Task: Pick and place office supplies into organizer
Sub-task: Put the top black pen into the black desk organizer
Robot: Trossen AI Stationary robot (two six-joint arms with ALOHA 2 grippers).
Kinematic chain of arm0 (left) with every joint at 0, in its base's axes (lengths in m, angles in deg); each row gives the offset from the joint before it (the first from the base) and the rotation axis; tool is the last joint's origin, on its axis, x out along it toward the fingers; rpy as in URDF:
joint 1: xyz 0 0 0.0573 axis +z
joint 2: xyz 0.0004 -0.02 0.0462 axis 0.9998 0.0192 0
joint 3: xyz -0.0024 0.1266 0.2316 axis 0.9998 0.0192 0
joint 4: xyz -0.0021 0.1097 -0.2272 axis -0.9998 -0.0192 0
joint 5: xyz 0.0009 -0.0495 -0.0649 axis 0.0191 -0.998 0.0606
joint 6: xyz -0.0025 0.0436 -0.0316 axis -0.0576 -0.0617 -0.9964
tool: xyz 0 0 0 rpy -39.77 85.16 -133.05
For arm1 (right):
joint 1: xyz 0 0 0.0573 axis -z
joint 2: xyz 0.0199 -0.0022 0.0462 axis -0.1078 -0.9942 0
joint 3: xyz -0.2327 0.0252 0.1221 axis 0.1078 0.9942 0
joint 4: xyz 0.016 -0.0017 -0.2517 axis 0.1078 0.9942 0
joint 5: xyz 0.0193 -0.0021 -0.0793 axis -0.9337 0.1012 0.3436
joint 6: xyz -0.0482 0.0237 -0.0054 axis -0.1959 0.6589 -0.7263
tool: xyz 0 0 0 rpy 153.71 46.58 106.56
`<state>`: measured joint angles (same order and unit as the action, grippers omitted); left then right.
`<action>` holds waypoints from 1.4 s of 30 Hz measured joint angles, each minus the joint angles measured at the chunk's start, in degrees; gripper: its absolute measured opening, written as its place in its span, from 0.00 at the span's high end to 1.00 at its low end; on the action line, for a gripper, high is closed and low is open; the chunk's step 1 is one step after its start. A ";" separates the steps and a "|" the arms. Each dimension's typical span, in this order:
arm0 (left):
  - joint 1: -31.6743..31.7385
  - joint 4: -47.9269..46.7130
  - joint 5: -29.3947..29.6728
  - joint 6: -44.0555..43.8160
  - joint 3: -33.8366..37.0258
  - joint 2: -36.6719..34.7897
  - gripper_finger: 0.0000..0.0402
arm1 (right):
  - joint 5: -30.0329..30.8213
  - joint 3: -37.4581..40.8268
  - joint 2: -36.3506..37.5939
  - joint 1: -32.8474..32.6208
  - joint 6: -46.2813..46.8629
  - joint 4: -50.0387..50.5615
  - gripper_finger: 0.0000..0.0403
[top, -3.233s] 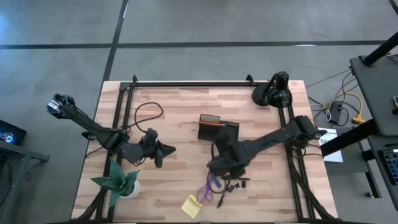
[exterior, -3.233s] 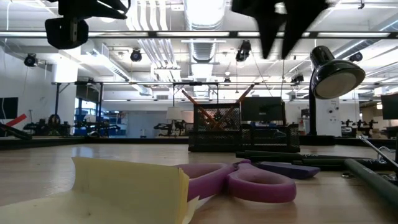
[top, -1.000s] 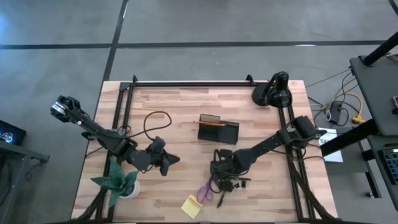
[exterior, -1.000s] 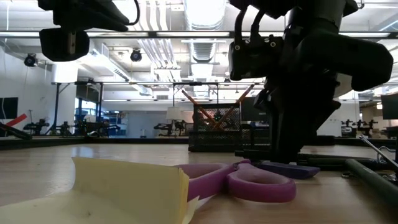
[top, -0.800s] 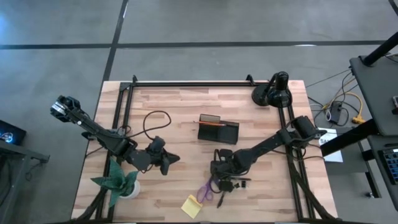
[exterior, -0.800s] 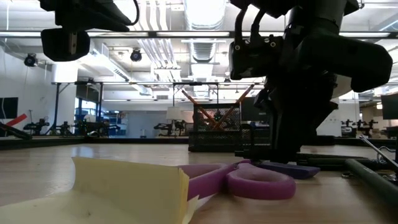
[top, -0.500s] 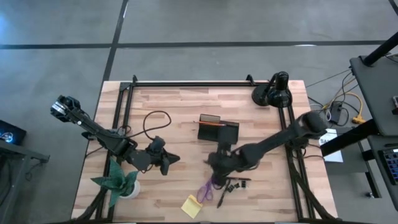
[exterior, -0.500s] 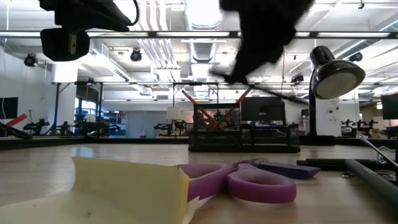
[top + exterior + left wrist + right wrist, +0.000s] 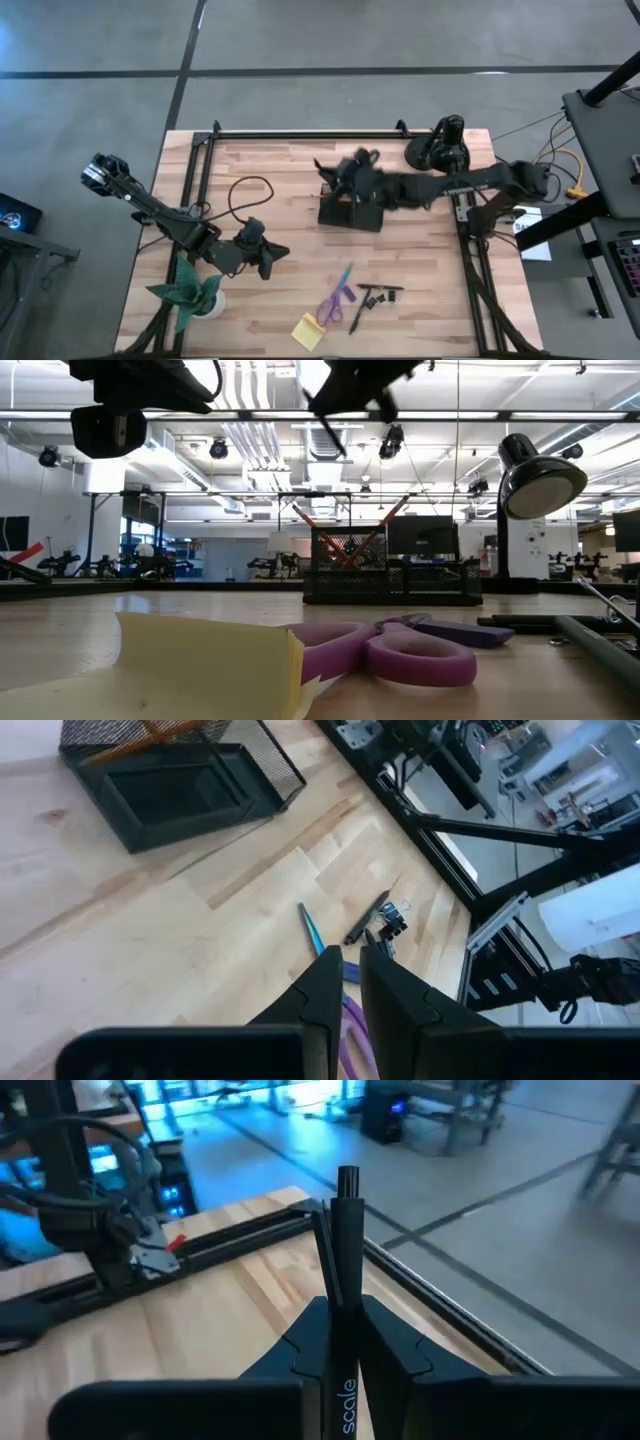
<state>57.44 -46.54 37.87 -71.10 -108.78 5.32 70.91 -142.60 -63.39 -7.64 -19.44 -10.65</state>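
Note:
My right gripper (image 9: pixel 340 1315) is shut on a black pen (image 9: pixel 340 1230) and hovers over the dark organizer (image 9: pixel 352 212), which stands mid-table with orange pencils (image 9: pixel 170 732) in its mesh part. Purple-handled scissors (image 9: pixel 335 298), a yellow sticky-note pad (image 9: pixel 308 330), another black pen (image 9: pixel 357 317) and small black clips (image 9: pixel 382 292) lie toward the near edge. A purple piece (image 9: pixel 462 631) lies beside the scissors (image 9: pixel 390 655). My left gripper (image 9: pixel 345 982) waits shut above the table's left part (image 9: pixel 262 255). My right gripper pinches the black pen's barrel (image 9: pixel 342 1295) between its two fingers. The pen runs along the fingers and sticks out past their tips. It is lifted clear of the table and slants down below the gripper (image 9: pixel 330 430).
A black desk lamp (image 9: pixel 440 150) stands at the far right corner. A green paper plant (image 9: pixel 192 292) stands at the near left. A black cable (image 9: pixel 240 190) loops over the left part of the table. Black rails (image 9: pixel 300 133) run along the far and side edges.
My right gripper has risen from the table beside the scissors, carrying the black pen, and has swung toward the far edge until it hangs above the organizer. The scissors, pad and clips have stayed in place.

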 joint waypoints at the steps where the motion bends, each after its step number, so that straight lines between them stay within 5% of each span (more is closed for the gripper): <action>1: 0.00 0.04 -0.02 0.19 0.00 0.00 0.94 | -2.61 0.00 -0.78 1.38 -0.93 -1.06 0.94; 9: 0.00 -0.04 -0.13 0.57 0.04 0.00 0.94 | -6.34 0.24 -8.32 3.55 -3.98 -1.96 0.94; 24: 0.00 -0.50 -0.52 3.29 0.07 0.00 0.94 | 0.60 4.20 -12.30 3.66 -1.92 -4.90 0.94; 33: 0.00 -1.68 -1.35 3.27 0.09 0.02 0.94 | 10.35 9.81 -11.27 0.97 3.14 -7.63 0.94; 42: 0.00 -1.64 -1.57 3.09 0.09 0.02 0.94 | 12.39 12.11 -11.23 -1.42 5.56 -7.61 0.82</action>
<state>57.44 -48.18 36.30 -68.01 -108.69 5.34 83.30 -130.49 -74.62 -9.06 -13.88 -18.26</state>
